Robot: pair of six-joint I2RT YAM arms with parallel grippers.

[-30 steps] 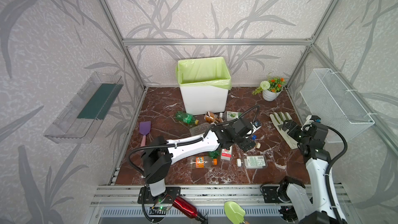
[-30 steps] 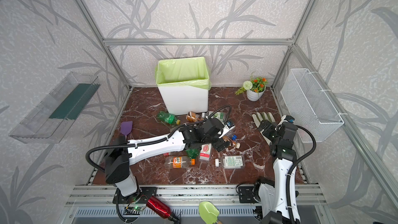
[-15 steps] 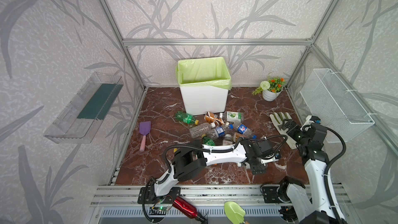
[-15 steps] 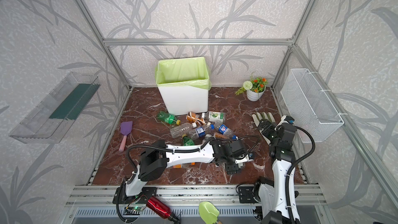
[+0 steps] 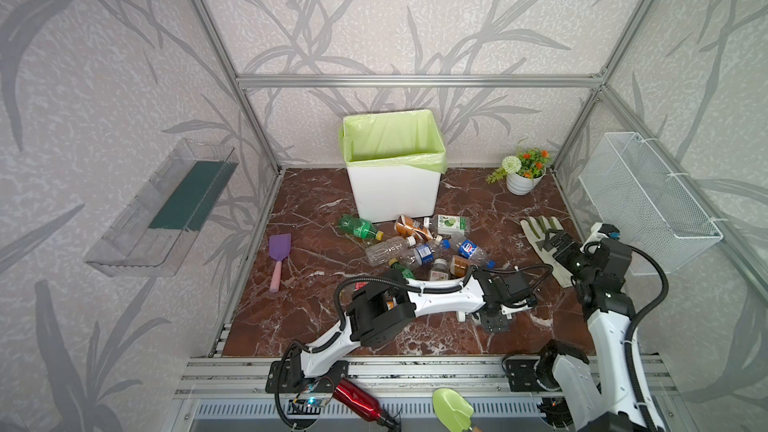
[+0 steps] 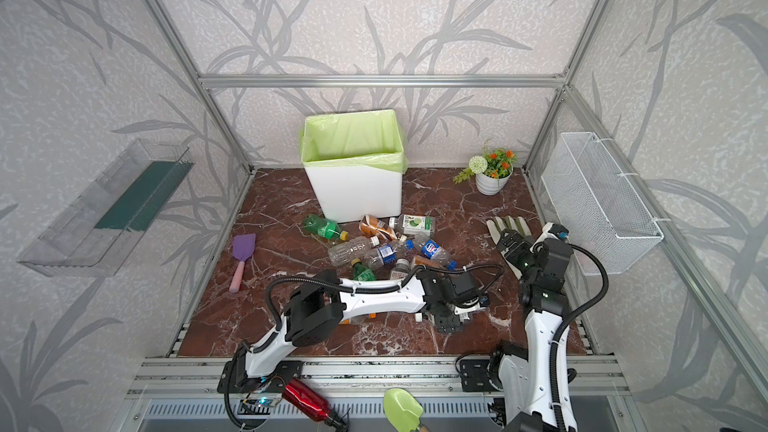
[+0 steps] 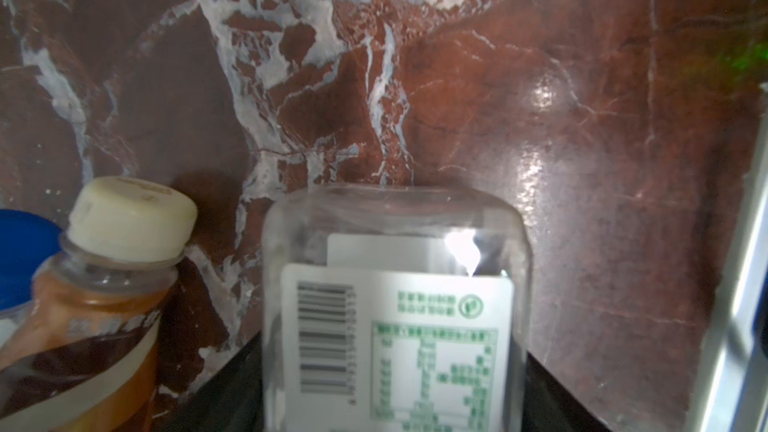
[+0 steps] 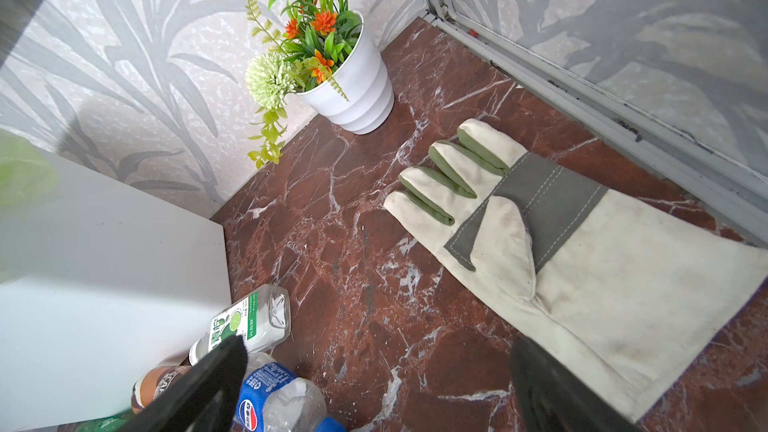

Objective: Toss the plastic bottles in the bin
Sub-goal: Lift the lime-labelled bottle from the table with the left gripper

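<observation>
- Red-brown marble floor (image 5: 316, 209), walled cell. The bin (image 5: 395, 197) stands upright at the back wall, its green liner folded over the rim and its mouth open to take drops from above.
- Most plastic bottles (image 5: 419, 249) lie on their sides in a loose heap just in front of the bin. None can be seen inside it.
- The left gripper (image 5: 490, 322) reaches across to the near right of the floor, low over a stray clear bottle (image 7: 395, 305) that lies flat with its white-and-green label up.
- In the wrist view the bottle's body sits between the two black jaws, base pointing away, so the jaws straddle its narrow width. I cannot tell whether the pads are pressing it.
- A tea bottle (image 7: 104, 305) with a cream cap lies just beside it and may get nudged.
- The right gripper (image 5: 552, 243) hovers over the work glove (image 8: 561, 251), jaws spread wide and empty. It looks parked clear of the left arm's reach.
</observation>
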